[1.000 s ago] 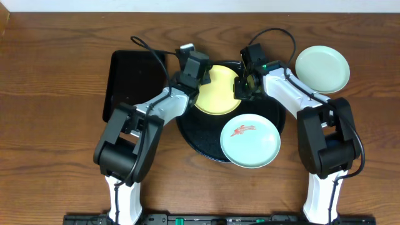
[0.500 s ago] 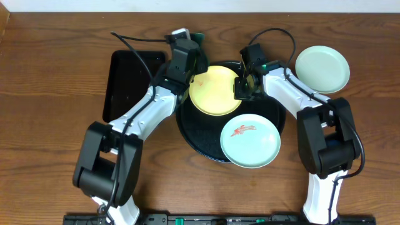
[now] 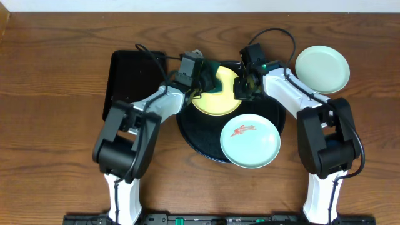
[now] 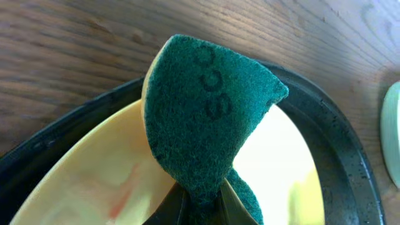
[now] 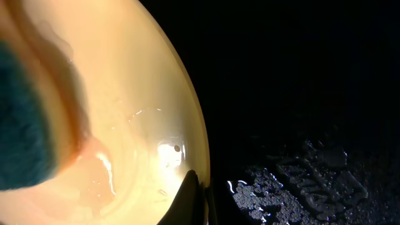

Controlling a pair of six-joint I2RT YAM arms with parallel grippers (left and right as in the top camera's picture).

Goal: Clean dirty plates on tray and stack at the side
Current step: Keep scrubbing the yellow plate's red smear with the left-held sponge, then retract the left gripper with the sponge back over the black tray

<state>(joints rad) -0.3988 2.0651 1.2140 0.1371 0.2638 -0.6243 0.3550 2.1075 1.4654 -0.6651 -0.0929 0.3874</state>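
The pale yellow plate (image 3: 219, 103) lies at the back of the round black tray (image 3: 199, 139). My left gripper (image 3: 204, 82) is shut on a green scouring pad (image 3: 214, 80) that presses on the plate's back left part. In the left wrist view the pad (image 4: 206, 112) stands folded out of the left gripper (image 4: 203, 201) over the yellow plate (image 4: 87, 181), which carries a faint orange smear. My right gripper (image 3: 241, 88) is shut on the yellow plate's right rim; in its view the right gripper (image 5: 199, 187) pinches the edge of the plate (image 5: 125, 81). A mint plate (image 3: 250, 141) with a red smear sits at the tray's front right.
A mint plate without smears (image 3: 322, 69) rests on the wooden table at the back right, off the tray. A rectangular black tray (image 3: 128, 84) lies at the left, beside the left arm. Cables loop over both wrists.
My left gripper lifted back and to the left with the pad, then came down again onto the yellow plate. The right gripper and the plates have stayed put.
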